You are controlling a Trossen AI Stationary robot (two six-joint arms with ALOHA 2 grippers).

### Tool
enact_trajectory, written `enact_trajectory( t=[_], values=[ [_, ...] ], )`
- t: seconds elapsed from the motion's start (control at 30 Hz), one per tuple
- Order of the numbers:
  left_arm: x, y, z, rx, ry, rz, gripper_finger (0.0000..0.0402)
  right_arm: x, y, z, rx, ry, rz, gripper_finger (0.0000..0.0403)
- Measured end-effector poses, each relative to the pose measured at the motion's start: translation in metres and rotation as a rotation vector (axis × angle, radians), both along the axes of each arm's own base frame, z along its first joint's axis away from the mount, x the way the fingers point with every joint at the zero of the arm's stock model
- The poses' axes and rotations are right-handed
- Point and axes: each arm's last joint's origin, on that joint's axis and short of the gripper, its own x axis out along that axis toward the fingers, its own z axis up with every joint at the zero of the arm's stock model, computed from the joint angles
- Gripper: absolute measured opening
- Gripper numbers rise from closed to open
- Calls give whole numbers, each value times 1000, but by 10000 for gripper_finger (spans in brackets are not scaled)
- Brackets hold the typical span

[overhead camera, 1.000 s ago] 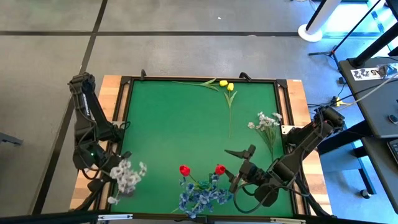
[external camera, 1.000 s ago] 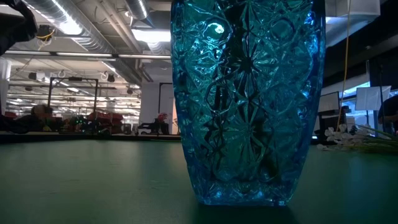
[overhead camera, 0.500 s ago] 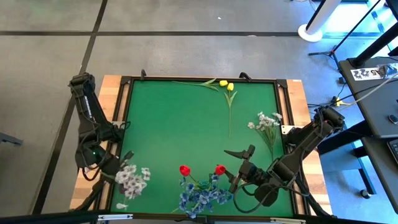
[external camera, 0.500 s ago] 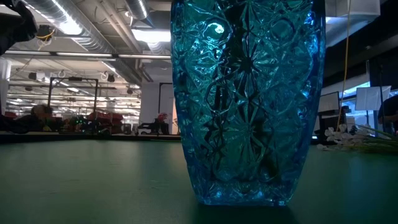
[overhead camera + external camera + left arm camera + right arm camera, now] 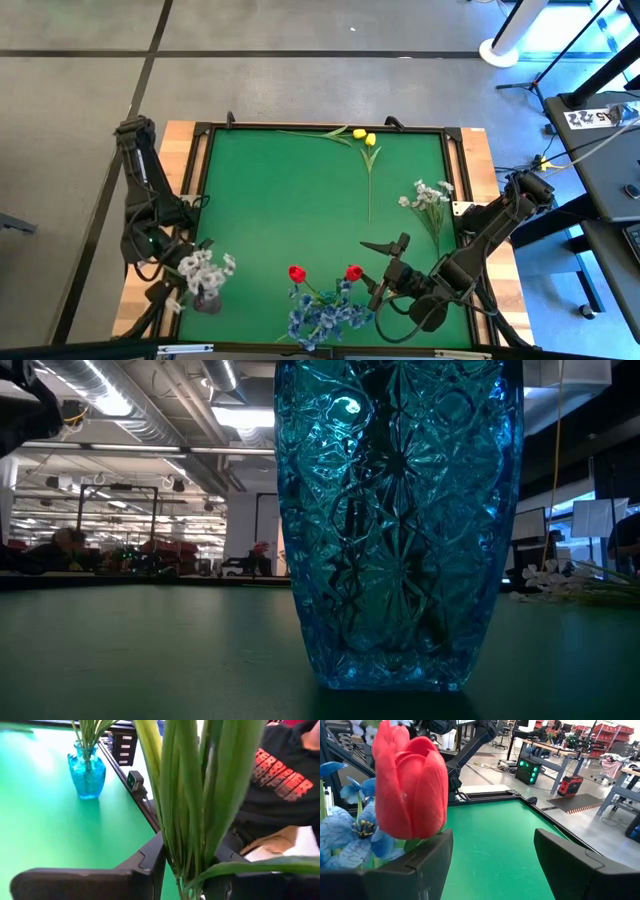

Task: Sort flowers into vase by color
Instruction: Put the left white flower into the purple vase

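A blue glass vase (image 5: 400, 520) stands near the table's near edge, also seen in the left wrist view (image 5: 87, 775). It holds two red tulips (image 5: 297, 273) and a bushy blue bunch (image 5: 322, 315). My left gripper (image 5: 200, 295) hangs over the near left corner, shut on a white spray (image 5: 205, 270). My right gripper (image 5: 378, 268) stands open just right of the vase. One red tulip (image 5: 410, 785) is close before one of its fingers. Two yellow tulips (image 5: 364, 137) and a second white spray (image 5: 430, 195) lie flat on the green mat. My left gripper (image 5: 185, 875) pinches the white spray's bundled green stalks (image 5: 187, 855) between its two fingers, which lie across them. The spray is lifted clear of the table, and its blossoms sit above the gripper in the high view.
The green mat (image 5: 290, 200) has a raised dark frame on a wooden table top. A small camera (image 5: 133, 780) sits on the near frame in front of the vase. A person in a dark printed shirt (image 5: 280, 785) is beyond the near edge.
My left arm has shifted a little. The white spray in its gripper has swung, so its blossoms now stand slightly nearer the table's far edge. My right arm has kept still.
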Motion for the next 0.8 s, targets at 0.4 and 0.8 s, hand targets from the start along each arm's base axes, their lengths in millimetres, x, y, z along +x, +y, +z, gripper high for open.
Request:
enact_trajectory(
  t=[0.4,0.8],
  values=[
    [-6,9,4,-91,79,-60,94,3,-4,-1,-11,13,-13,280],
    [-3,5,0,-27,45,-32,28,4,-5,-2,-3,20,-3,280]
  ],
)
